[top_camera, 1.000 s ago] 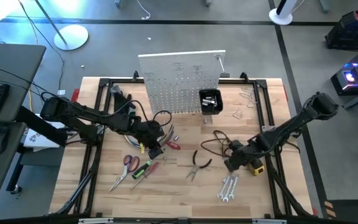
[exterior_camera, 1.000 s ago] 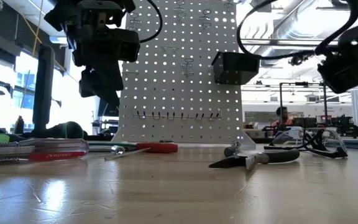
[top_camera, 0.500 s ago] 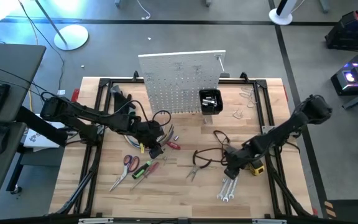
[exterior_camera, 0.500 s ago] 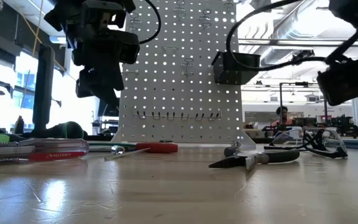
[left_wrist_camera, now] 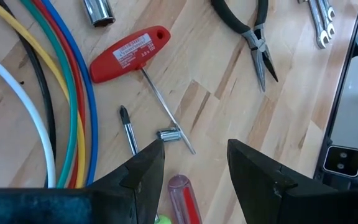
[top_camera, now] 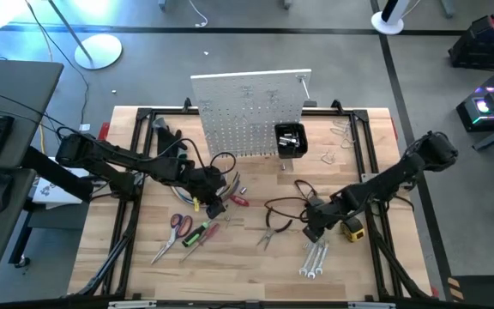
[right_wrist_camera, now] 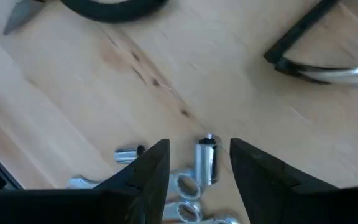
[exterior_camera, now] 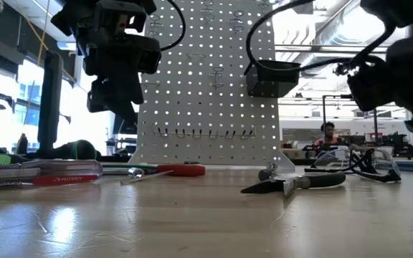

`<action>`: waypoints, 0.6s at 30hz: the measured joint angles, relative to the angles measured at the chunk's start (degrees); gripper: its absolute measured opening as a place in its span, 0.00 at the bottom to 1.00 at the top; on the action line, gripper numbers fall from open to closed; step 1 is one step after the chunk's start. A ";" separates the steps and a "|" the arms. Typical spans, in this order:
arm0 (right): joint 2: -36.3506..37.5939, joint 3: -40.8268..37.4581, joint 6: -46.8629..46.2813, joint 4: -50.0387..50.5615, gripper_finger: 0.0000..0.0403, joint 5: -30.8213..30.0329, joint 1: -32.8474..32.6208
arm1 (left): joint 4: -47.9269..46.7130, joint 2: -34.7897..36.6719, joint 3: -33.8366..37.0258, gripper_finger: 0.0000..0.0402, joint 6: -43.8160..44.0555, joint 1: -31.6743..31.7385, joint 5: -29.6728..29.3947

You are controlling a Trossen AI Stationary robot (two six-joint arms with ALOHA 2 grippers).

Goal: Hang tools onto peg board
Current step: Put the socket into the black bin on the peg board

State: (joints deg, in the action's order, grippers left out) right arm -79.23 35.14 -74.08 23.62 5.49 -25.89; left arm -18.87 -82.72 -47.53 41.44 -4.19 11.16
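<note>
Right wrist view: the right gripper hangs with jaws parted and empty over the wrenches, lower centre-right in the high view. They lie bunched and touching — closing could pinch two at once or skate one aside. The left gripper, also parted and empty, hovers by the red T-handle driver, whose white label is too small to read. The peg board stands upper centre.
</note>
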 joint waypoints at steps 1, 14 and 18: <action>-0.37 0.10 0.70 0.73 0.40 0.19 0.09 | 0.00 0.00 0.00 0.42 -0.15 0.01 -0.01; -6.28 0.52 2.59 0.31 0.40 1.87 -0.52 | 0.44 0.00 0.02 0.42 -1.15 0.03 -0.30; -6.97 0.65 3.69 2.14 0.38 1.47 -0.56 | 0.55 0.00 0.02 0.42 -1.15 0.04 -0.34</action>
State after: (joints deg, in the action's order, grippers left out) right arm -86.20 35.79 -70.39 25.76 6.97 -26.46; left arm -18.32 -82.72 -47.51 40.29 -4.14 10.83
